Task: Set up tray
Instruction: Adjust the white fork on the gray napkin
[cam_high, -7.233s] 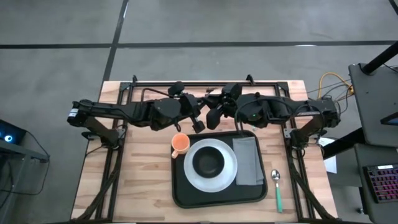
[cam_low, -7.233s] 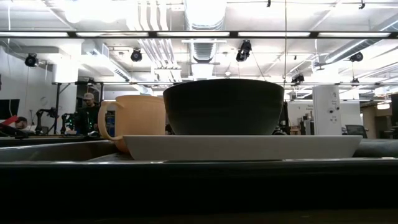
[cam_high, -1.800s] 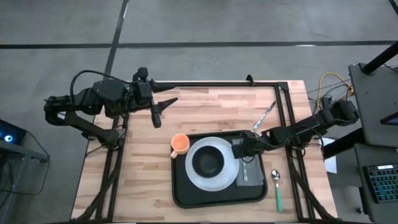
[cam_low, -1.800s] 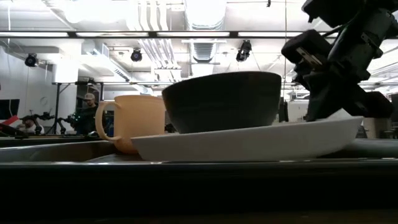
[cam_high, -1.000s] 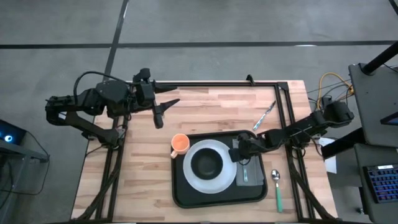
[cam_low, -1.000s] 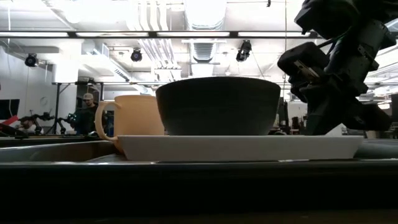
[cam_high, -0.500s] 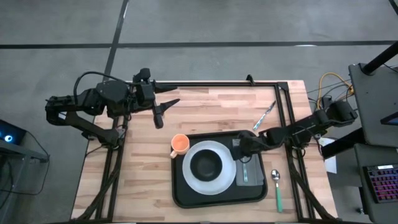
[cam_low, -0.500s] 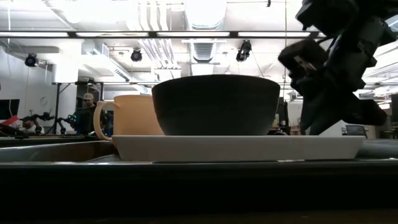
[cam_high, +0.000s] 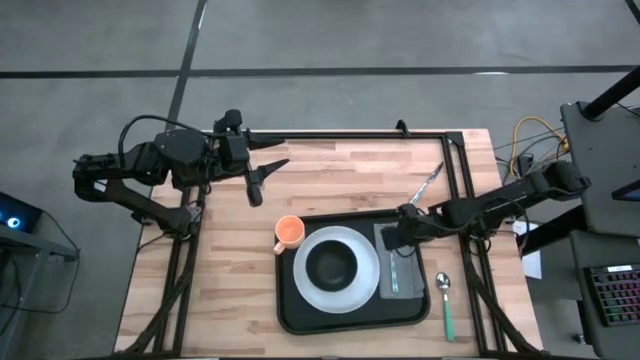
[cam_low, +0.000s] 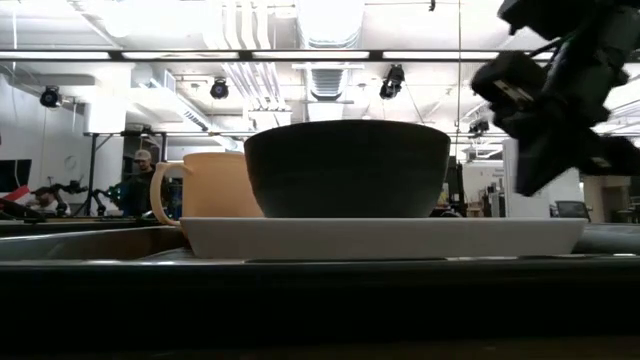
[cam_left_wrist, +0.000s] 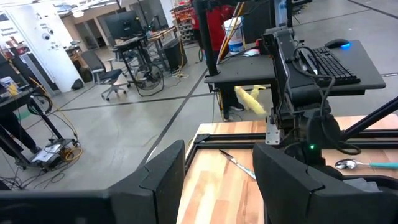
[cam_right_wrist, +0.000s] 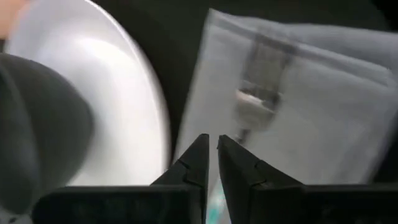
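The large black rectangular tray (cam_high: 295, 310) with rounded corners and a raised rim sits at the wooden table's (cam_high: 230, 290) near middle, carrying a white plate (cam_high: 337, 295). The right gripper (cam_high: 391, 238) hovers above it, fingers nearly pressed together, empty. The left gripper (cam_high: 262, 175) waits far-left, fingers spread.
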